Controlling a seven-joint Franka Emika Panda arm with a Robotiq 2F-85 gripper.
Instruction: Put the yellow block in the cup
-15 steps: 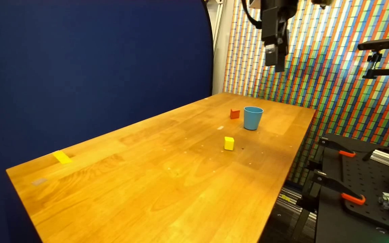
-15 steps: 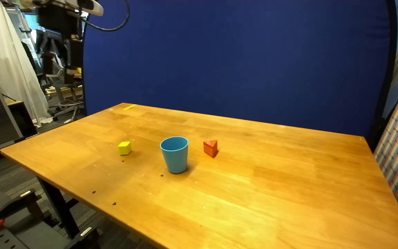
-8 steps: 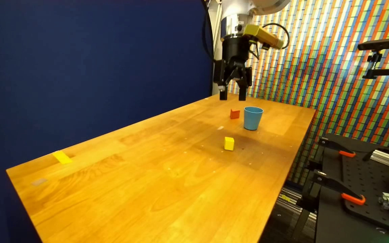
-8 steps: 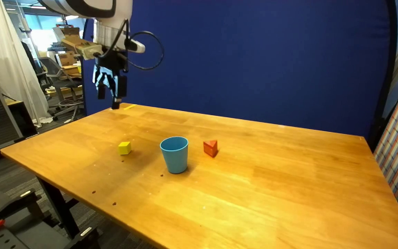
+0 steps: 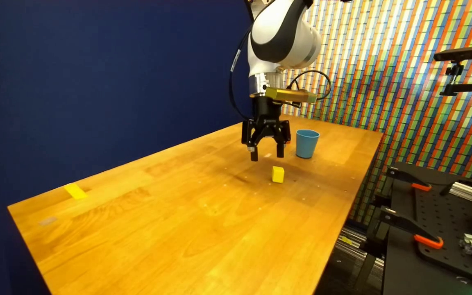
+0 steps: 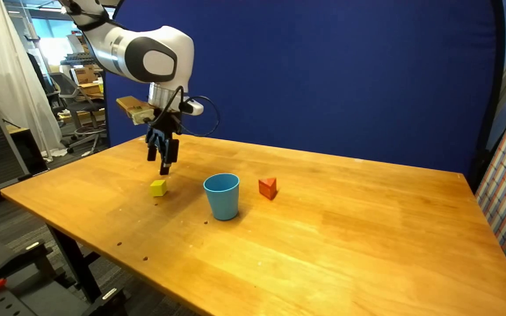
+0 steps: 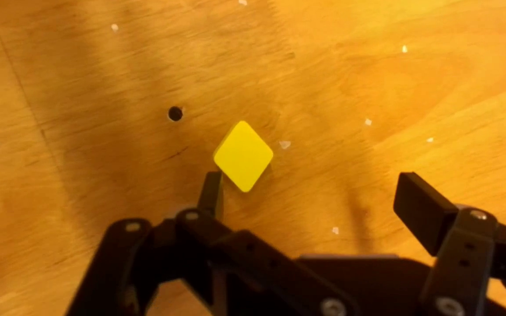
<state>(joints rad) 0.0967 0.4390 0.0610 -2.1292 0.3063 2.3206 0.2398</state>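
Dark blue backdrop (image 6: 314,74) behind a wooden table (image 6: 345,245); multicoloured gridded wall (image 5: 387,57); white curtain (image 6: 11,83); office chair (image 6: 84,105); grey floor (image 6: 9,221).

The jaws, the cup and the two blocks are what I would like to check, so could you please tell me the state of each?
Jaws: open, gripping nothing, above the tabletop.
Light-blue cup: upright, mouth up; its inside bottom cannot be seen.
Yellow cube: resting on the tabletop, ungripped, outside the light-blue cup.
Red triangular block: standing with a triangular face up, apart from the light-blue cup.
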